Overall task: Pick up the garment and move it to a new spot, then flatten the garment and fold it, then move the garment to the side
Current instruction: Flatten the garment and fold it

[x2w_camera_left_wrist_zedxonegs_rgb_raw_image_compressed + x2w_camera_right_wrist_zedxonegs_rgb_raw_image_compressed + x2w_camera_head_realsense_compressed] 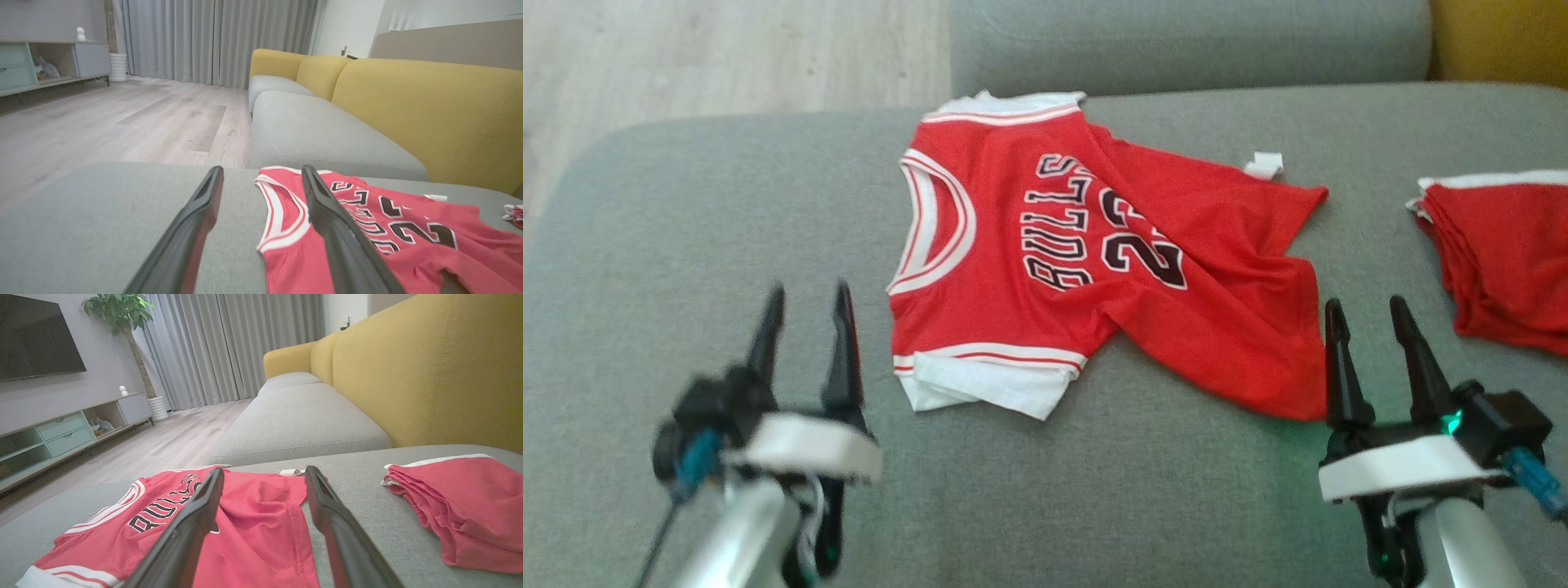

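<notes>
Jersey lies rumpled. Left gripper and right gripper gape, empty; each should pinch a near corner and pull taut.

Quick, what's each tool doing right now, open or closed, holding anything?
Left tool: open, holding nothing.
Right tool: open, holding nothing.

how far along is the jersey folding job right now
Done: the jersey lies front up on the grey cushion; whether that is its new spot cannot be told. In hand: nothing; the left pincer and right pincer are open beside it. Left: its lower half is rumpled and skewed, so flattening, folding and moving it aside all remain.
</notes>
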